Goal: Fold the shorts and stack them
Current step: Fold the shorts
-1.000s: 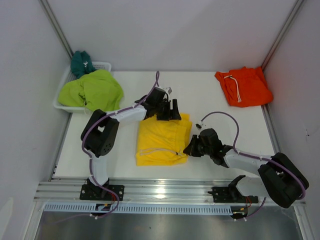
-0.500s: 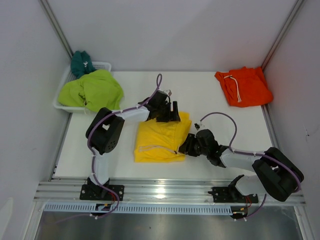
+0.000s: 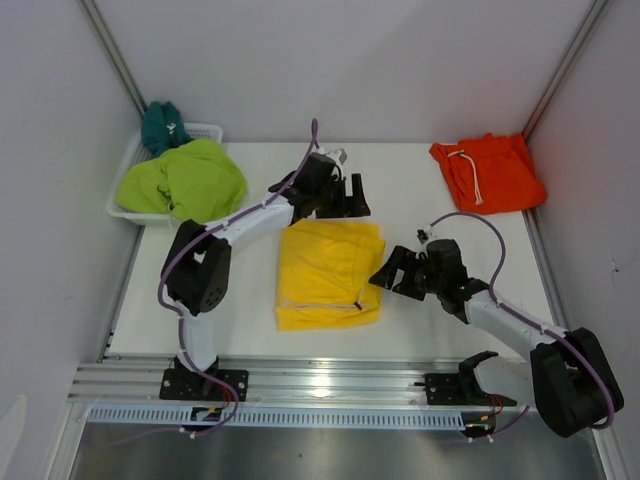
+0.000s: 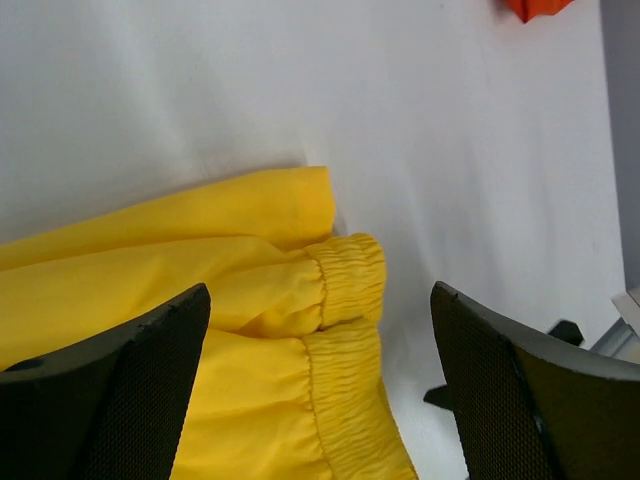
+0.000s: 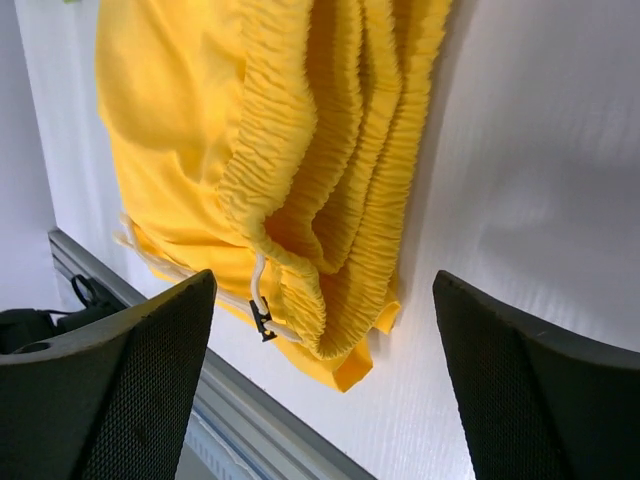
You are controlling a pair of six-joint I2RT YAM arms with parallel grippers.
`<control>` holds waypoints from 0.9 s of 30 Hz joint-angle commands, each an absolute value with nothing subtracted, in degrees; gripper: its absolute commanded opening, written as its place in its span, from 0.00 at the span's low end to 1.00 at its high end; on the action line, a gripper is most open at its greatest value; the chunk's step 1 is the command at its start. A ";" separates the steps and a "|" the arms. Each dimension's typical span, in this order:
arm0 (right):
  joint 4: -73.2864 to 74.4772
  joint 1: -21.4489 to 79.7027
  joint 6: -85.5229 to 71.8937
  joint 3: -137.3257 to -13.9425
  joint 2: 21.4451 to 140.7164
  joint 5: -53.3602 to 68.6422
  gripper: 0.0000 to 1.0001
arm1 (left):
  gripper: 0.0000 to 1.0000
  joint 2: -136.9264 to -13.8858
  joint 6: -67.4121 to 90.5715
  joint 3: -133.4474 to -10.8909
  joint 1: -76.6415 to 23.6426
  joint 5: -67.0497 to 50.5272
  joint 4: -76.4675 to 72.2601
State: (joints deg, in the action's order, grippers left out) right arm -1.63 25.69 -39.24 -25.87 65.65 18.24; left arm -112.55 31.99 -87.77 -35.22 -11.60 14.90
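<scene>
Yellow shorts [image 3: 328,272], folded, lie flat at mid-bench [image 3: 420,190], nearly square in outline. Their slightly longer side runs from the near edge to the far edge. The gathered elastic waistband lies along the right edge, layers stacked, with a white cord and a dark toggle at the near right corner.

My left arm reaches forward and to the right. My left hand [image 3: 350,195] hangs just beyond the far edge of the shorts, fingers [image 4: 120,390] spread wide, holding nothing.

My right arm stretches leftward, low over the bench. My right hand [image 3: 390,272] is just beside the waistband, facing it, also spread wide and empty.

Orange shorts [image 3: 488,173] lie folded at the far right corner.
</scene>
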 commanded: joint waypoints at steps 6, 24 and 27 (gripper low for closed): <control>-5.17 15.74 -34.28 -29.27 73.02 34.70 0.95 | 0.91 -96.26 32.95 -74.07 -35.16 -12.57 13.63; -19.51 18.01 -35.86 -31.99 93.60 35.16 0.99 | 0.90 -78.93 42.27 -40.80 -37.97 -10.02 -2.44; -23.89 18.11 -38.66 -30.77 95.62 37.43 0.99 | 0.89 -78.31 43.06 -37.88 -38.23 -10.81 -6.32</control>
State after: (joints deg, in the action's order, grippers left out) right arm -23.20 17.56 -37.93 -31.86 92.62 39.59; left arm -80.44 41.06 -40.18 -37.89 -11.03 -0.05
